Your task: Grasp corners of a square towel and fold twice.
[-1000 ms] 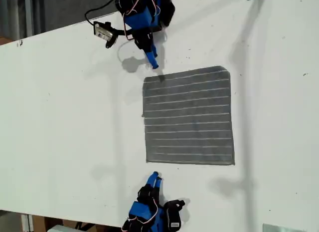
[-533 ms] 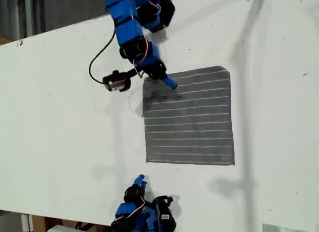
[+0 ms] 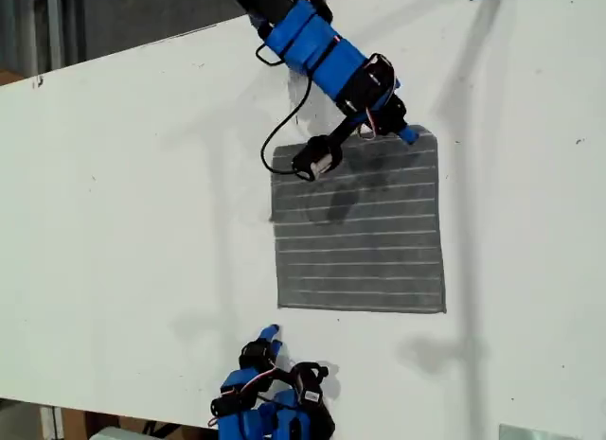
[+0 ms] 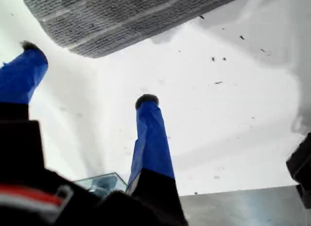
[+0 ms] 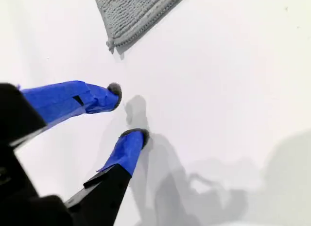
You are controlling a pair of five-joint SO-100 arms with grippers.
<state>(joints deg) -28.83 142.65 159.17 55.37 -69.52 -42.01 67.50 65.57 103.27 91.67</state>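
Beyond the towel (image 3: 360,222)'s 1 o'clock corner (image 3: 423,134) in the exterior view, my first hand (image 4: 90,75), fingers apart over bare tabletop (image 3: 142,194), risks closing on nothing.

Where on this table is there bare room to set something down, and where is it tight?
The widest bare stretch of the table lies on the exterior view's left of the towel. A narrower strip runs along its right edge. It is crowded at the towel's top edge under my first gripper, and near my second gripper below it.
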